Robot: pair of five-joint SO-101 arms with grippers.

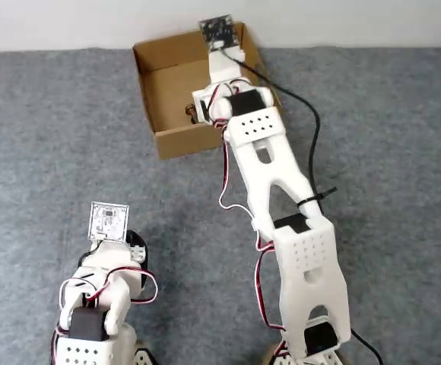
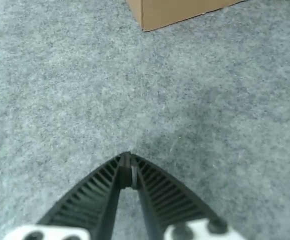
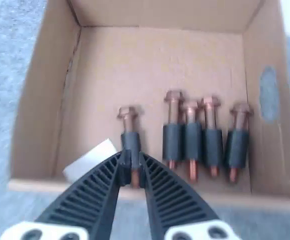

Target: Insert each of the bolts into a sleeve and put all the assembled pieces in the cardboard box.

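Right wrist view is looking down into the cardboard box [image 3: 40, 100], where the right tool [image 3: 131, 161] is pinching the copper shaft end of one assembled piece [image 3: 130, 141], its jaws standing narrow around it. That piece is pointing straight away from the tool, with its black sleeve just past the tips and its hex head farthest off. It is sitting over the box floor near the wall closest to the tool; whether it is touching the floor I cannot tell. A row of four assembled pieces [image 3: 191, 141] is lying on the box floor just to one side of the tips, sleeves side by side, heads pointing away from the tool. A white scrap [image 3: 87, 159] is lying on the other side of the tips. In the high view the right arm [image 1: 270, 167] is stretching over the box [image 1: 182, 142]. Meanwhile the left tool [image 2: 127, 159] is sitting closed tight on nothing, pointing at the grey surface [image 2: 210, 100], with a box corner [image 2: 175, 10] lying well ahead of its tips.
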